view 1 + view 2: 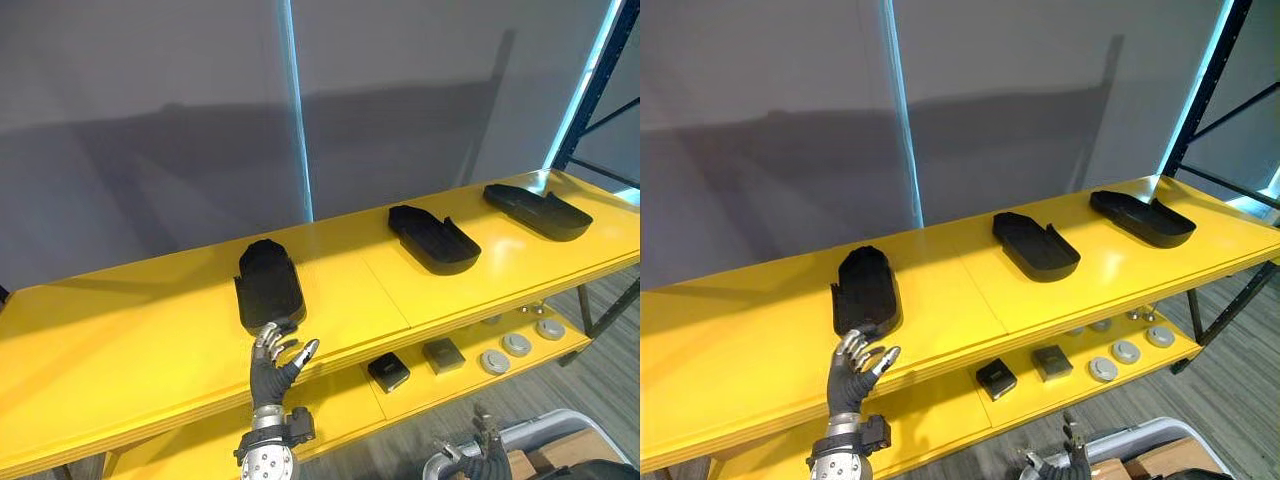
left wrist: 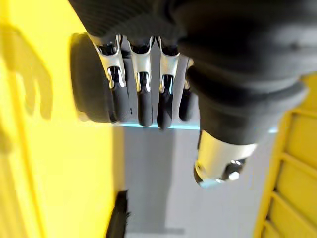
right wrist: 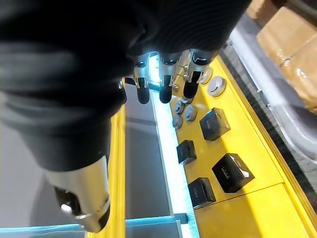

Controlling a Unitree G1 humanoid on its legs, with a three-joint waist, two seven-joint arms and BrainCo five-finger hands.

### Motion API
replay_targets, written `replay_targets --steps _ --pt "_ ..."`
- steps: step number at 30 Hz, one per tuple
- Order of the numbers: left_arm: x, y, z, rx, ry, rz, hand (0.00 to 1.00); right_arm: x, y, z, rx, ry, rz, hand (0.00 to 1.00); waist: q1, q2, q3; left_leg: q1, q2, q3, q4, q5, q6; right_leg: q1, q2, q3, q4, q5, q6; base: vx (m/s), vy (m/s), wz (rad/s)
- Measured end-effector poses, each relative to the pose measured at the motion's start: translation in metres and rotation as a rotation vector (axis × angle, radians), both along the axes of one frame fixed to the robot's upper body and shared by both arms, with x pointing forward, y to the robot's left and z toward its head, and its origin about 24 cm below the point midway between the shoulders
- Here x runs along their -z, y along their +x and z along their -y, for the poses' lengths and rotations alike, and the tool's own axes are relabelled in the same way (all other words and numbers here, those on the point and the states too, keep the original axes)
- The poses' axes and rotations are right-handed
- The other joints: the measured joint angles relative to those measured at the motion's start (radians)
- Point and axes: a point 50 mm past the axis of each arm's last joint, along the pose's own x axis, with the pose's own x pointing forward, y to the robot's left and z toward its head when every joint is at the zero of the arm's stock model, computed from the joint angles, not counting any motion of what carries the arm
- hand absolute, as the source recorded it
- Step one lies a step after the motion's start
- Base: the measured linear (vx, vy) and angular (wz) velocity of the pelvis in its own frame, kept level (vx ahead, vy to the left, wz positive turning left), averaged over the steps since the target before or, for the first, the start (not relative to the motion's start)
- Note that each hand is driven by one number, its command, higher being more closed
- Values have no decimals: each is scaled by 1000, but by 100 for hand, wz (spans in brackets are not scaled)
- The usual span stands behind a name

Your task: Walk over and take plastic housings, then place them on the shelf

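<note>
a yellow shelf carries three black plastic housings in a row on its top board, well apart from one another: the left housing, the middle housing and the right housing. the middle and right ones lie hollow side up like shallow trays.

the left hand reaches up at the near end of the left housing with its fingers partly bent. they close on nothing, and their tips are at the housing's edge. whether they touch it i cannot tell.

the right hand hangs low in front of the shelf's lower board, fingers loosely straight, holding nothing.

on that lower board the right wrist view shows four small black boxes. one bears pale print too small to read. beyond them lie grey round discs; three larger ones show clearly from the head, and smaller ones behind them are too small to count.
</note>
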Motion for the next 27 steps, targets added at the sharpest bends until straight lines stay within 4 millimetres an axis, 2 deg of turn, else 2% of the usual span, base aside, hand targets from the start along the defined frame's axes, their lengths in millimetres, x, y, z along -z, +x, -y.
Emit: replay_targets --steps 2,5,10,18,27 --pt "2 5 -2 -6 11 -15 100 0 3 -4 -30 9 4 0 13 -1 2 -5 3 23 -2 0 0 -15 4 22 -5 11 -4 53 37 -28" --pt "-3 17 -5 -23 26 1 100 0 6 -11 -67 24 4 0 14 -12 9 -27 9 35 1 -2 -3 -34 10 30 -24 26 -3 34 30 -18" --pt "-26 52 -9 -75 44 87 100 4 15 -17 -100 37 4 0 17 -58 67 -83 13 46 14 -1 -4 -86 16 49 -41 51 0 0 18 -9" --pt "-48 78 -15 -146 49 146 100 8 21 -19 -109 42 -11 0 5 -64 126 -114 10 43 15 0 -3 -115 13 53 -42 54 -2 5 13 0" --pt "-60 88 -20 -179 26 178 100 14 20 -20 -111 46 -35 0 5 -64 146 -127 8 38 14 4 1 -127 14 53 -42 57 -5 -5 4 0"
